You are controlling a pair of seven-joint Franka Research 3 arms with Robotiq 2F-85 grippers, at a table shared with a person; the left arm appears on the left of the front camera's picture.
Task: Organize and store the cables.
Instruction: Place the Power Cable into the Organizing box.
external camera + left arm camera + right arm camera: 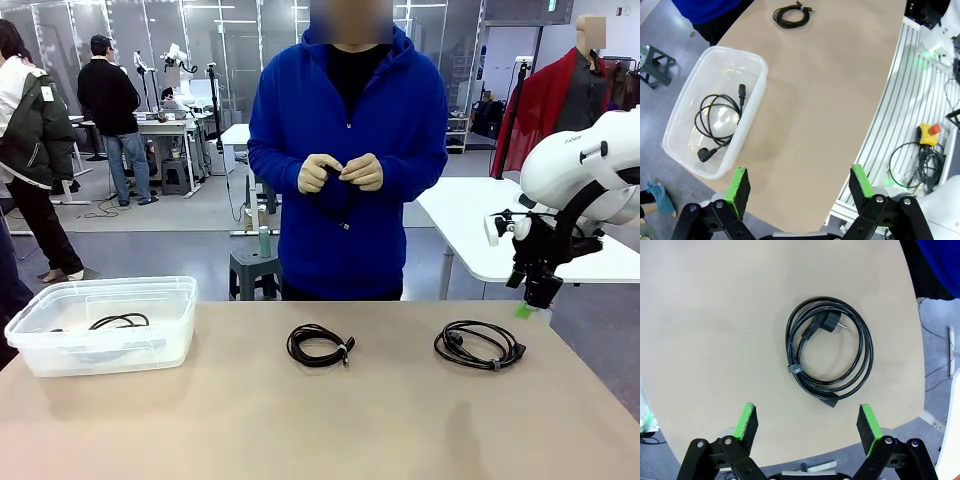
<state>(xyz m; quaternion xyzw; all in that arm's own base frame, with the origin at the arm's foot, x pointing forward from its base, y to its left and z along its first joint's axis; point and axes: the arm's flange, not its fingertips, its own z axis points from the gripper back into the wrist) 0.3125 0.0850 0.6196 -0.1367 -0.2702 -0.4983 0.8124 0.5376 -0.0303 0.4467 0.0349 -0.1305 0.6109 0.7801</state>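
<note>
Two of the cables lie coiled on the tan table (pixel 300 420): a small strapped coil (pixel 320 345) in the middle and a larger power cord coil (pixel 480 345) to the right. A third cable (pixel 120 321) rests in the clear plastic bin (pixel 40 345) at the left. At the far side, the person holds another black cable (pixel 338 190) in both hands. My right gripper (pixel 532 312) hangs open above the table's right edge, over the power cord coil (pixel 829 347). From above, my open left gripper's camera sees the bin (pixel 752 112), the cable (pixel 720 120) inside it and the small coil (pixel 791 14).
Beside the table on my side, a ribbed metal rail (pixel 900 100) carries a yellow emergency-stop button (pixel 929 134) and loose cords (pixel 920 165). A white table (pixel 470 215) and a stool (pixel 255 268) stand behind the person.
</note>
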